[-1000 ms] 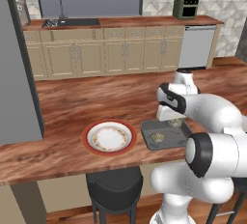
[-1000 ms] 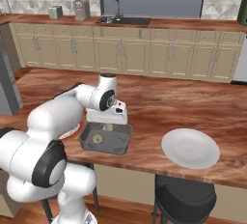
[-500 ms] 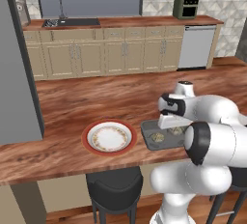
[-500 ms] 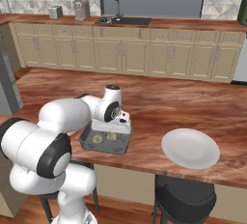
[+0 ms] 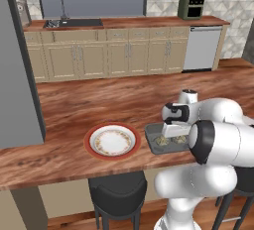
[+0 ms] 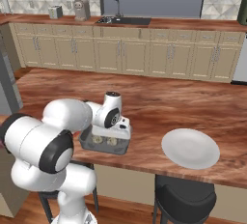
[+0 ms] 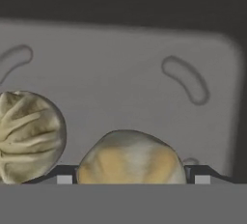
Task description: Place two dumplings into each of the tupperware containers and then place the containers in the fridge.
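Observation:
A dark grey tupperware container (image 5: 151, 143) (image 6: 103, 146) sits near the counter's front edge. My gripper (image 5: 173, 134) (image 6: 112, 138) (image 7: 130, 177) is down inside it, shut on a dumpling (image 7: 130, 156) (image 6: 114, 141) that touches both fingertips and hangs just over the container's floor (image 7: 125, 73). A second dumpling (image 7: 28, 136) (image 6: 98, 139) (image 5: 161, 140) lies loose in the container beside it. The fridge (image 5: 17, 75) rises as a tall grey wall at the left.
A red-rimmed plate (image 5: 111, 141) lies left of the container. A round white plate (image 6: 189, 148) lies to its right. Dark stools (image 5: 117, 194) (image 6: 185, 194) stand under the counter's front edge. Cabinets and a sink line the back wall.
The hand has come down from above the container into it, carrying the dumpling. The jaws have kept the same width.

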